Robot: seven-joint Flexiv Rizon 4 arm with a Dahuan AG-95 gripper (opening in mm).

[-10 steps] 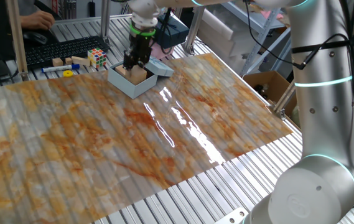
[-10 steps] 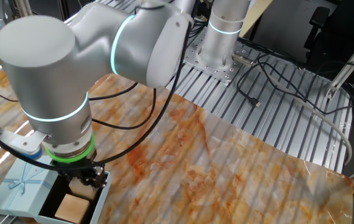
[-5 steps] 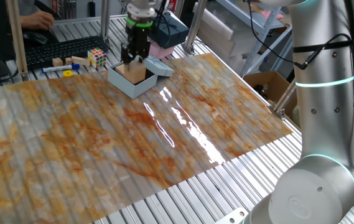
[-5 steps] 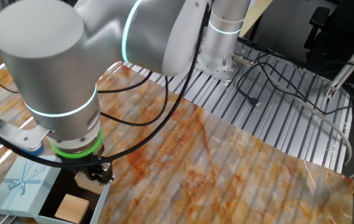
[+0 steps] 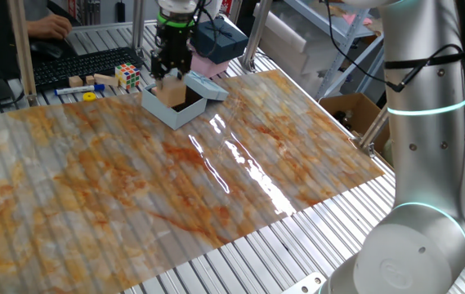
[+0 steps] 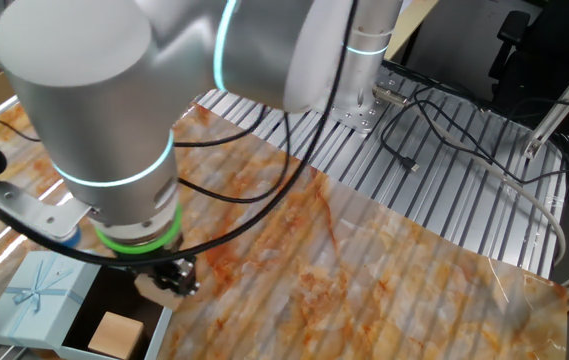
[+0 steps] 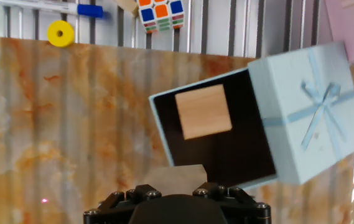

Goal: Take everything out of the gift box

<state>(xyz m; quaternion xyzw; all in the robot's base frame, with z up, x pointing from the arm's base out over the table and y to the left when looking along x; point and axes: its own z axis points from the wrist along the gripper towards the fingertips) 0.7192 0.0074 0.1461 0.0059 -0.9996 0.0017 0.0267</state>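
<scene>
Hand view: one wooden block (image 7: 203, 111) flat inside open gift box (image 7: 260, 174) on table (image 7: 58, 124); second block (image 7: 175, 175) clamped in pincer (image 7: 177, 186), lifted clear above box edge. Judged light, rigid, smooth; best gripped on opposite flat faces. Fixed views confirm lift height over box (image 5: 176, 102), but hide finger contact

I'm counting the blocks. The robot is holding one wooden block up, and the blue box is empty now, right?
Not quite. The gripper does hold one wooden block above the blue box, but the box isn't empty: the hand view shows another block lying on its dark floor.
</scene>
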